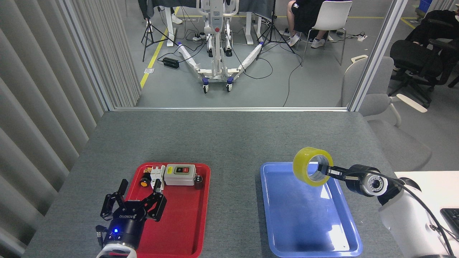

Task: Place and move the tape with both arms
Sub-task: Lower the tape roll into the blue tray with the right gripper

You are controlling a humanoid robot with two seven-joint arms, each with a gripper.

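The yellow tape roll (pixel 308 166) hangs in the air over the far right part of the blue tray (pixel 287 215), its white core facing me. My right gripper (pixel 324 170) is shut on the tape, with one finger reaching into the core and the rest hidden behind the roll. My left gripper (pixel 133 205) points forward over the near left corner of the red tray (pixel 179 222). Its black fingers (pixel 123 187) are spread open and hold nothing.
At the far end of the red tray sit a grey switch box (pixel 180 174), a white breaker (pixel 157 175) and small parts. A white desk (pixel 430 186) with a mouse and keyboard stands at the right. Behind the table's far edge is a glass partition.
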